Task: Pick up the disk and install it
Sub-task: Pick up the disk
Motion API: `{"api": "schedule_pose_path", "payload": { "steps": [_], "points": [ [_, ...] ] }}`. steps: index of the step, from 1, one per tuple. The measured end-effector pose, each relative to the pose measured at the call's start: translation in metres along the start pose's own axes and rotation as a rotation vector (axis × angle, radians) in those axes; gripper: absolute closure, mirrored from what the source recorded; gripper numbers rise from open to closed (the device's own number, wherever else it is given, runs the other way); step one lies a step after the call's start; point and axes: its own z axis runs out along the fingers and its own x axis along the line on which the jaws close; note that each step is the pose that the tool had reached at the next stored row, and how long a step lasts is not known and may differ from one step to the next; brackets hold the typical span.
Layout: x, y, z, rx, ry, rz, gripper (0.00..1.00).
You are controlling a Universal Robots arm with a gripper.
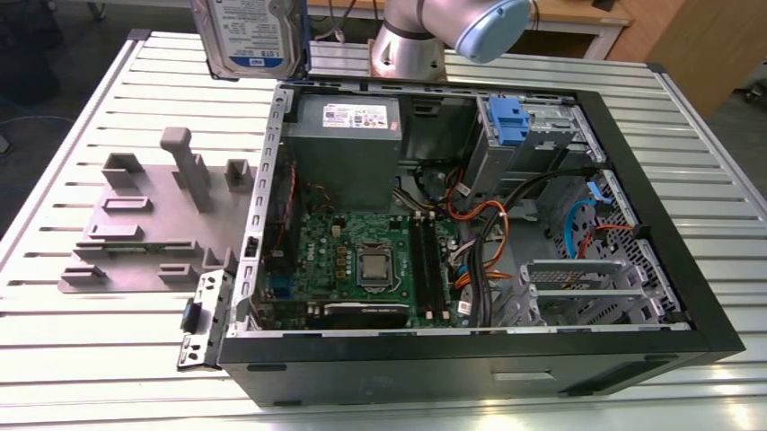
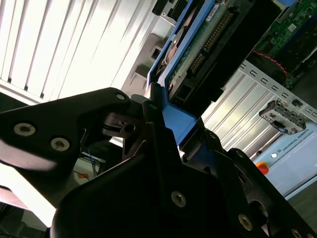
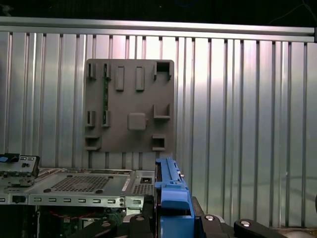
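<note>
Along the exterior view's left we see the slatted metal table [image 1: 72, 377], its ribbed top bare out to its edge. On it lies a flat grey fixture plate [image 1: 120, 235], matte, with blocky pegs and one tall post. A strip of bare slats separates the plate from the computer case [image 1: 480, 359].

Above the gap between plate and case, at the far edge of the table, the disk [image 1: 251, 36] hangs upright in the air, well clear of everything below. Its silver face and blue-and-white label are turned towards us.

In the second wrist view the black fingers [image 2: 148, 129] of the gripper [image 2: 176, 121] are closed tight on the disk's blue plastic side rail. The disk's green circuit board and connector row run away from the clamp.

Further right, the open case has black sheet-metal walls. Inside we see a grey metal box [image 1: 341, 144] at the back and the green motherboard [image 1: 359, 260] in the middle. Orange and black cables [image 1: 480, 215] cross towards the perforated bays.

A ribbed blue latch [image 1: 508, 121] stands at the far right corner bay. The arm [image 1: 419, 45], grey with a blue cap, rises behind the case.
</note>
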Motion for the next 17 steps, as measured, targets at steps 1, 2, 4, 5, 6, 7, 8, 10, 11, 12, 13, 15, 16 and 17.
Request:
{"api": "schedule_pose_path", "payload": {
  "steps": [1,2,4,5,6,7,8,10,11,12,13,15,16,17],
  "points": [
    [0.0,-0.0006,-0.0001,-0.0001,0.0001,0.0,0.64],
    [0.0,-0.0013,0.0,-0.0001,0.0,0.0,0.64],
    [0.0,-0.0025,-0.0001,-0.0001,0.0001,0.0,0.64],
    [0.0,-0.0031,-0.0001,-0.0001,0.0001,0.0,0.64],
    [0.0,-0.0036,-0.0001,-0.0001,0.0001,0.0,0.64],
    [0.0,-0.0039,-0.0001,-0.0001,0.0001,0.0,0.64],
    [0.0,-0.0041,-0.0001,0.0,0.0,0.0,0.64],
    [0.0001,-0.0044,0.0,0.0,0.0,0.0,0.64],
    [0.0003,-0.0045,0.0,0.0,0.0,0.0,0.64],
    [0.0005,-0.0045,0.0,0.0,0.0,0.0,0.64],
    [0.0008,-0.0045,-0.0001,0.0,0.0,0.0,0.64],
    [0.0015,-0.0045,-0.0001,0.0,0.0,0.0,0.64],
    [0.0019,-0.0045,-0.0001,0.0,0.0,0.0,0.64],
    [0.0023,-0.0045,-0.0001,-0.0001,0.0001,0.0,0.64]
  ]
}}
